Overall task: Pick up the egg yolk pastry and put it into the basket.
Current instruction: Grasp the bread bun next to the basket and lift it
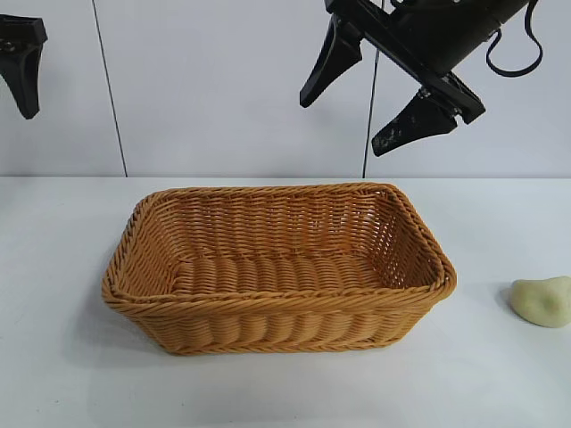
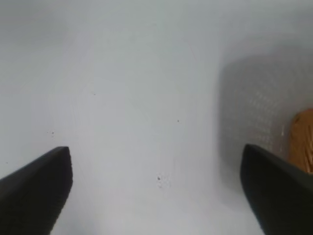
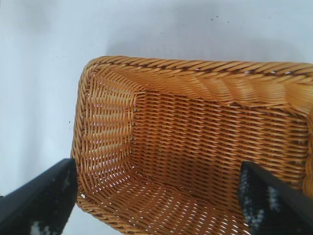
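The table (image 1: pixel 500 374) is carrying the basket (image 1: pixel 277 312) at its middle, sitting empty, while the right gripper (image 1: pixel 379 94) is hanging above the basket's far right corner with its jaws spread and nothing between them. The left gripper (image 1: pixel 22 62) is waiting at the far left edge, equally spread. The egg yolk pastry (image 1: pixel 542 300) is lying on the table well right of the basket, so the pick-up is not yet done, and the next move probably calls for the right gripper to swing out and descend over it.

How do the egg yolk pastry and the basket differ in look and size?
The egg yolk pastry is a small, smooth, pale cream lump; the basket is large, rectangular, woven and orange-tan. The pastry is solid, the basket open and hollow. Both rest apart on the white table.
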`<state>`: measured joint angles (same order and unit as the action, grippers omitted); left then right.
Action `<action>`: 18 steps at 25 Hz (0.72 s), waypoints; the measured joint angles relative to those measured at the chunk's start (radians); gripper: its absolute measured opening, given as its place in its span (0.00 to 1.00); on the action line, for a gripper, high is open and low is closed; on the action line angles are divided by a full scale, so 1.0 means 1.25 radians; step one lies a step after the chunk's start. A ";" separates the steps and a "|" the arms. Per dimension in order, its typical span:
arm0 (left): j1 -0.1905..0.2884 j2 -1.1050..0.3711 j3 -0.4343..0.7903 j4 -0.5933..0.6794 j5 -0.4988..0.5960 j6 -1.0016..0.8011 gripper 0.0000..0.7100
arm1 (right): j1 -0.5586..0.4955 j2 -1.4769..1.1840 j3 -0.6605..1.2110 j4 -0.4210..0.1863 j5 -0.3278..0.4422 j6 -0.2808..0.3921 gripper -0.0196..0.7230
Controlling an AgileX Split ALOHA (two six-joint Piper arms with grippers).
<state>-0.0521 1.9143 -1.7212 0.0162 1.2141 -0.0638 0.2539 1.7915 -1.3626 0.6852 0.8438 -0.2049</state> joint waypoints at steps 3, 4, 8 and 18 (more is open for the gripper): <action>0.000 -0.077 0.086 0.000 -0.001 0.001 0.94 | 0.000 0.000 0.000 0.000 0.000 0.000 0.88; 0.000 -0.110 0.124 0.000 -0.001 0.002 0.94 | 0.000 0.000 0.000 0.000 0.000 0.000 0.88; 0.000 -0.265 0.295 0.000 -0.001 0.002 0.94 | 0.000 0.000 0.000 0.000 0.000 0.000 0.88; 0.000 -0.702 0.724 -0.001 -0.001 0.002 0.94 | 0.000 0.000 0.000 0.000 0.000 0.000 0.88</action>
<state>-0.0521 1.0370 -0.8163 0.0154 1.2127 -0.0619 0.2539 1.7915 -1.3626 0.6852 0.8438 -0.2046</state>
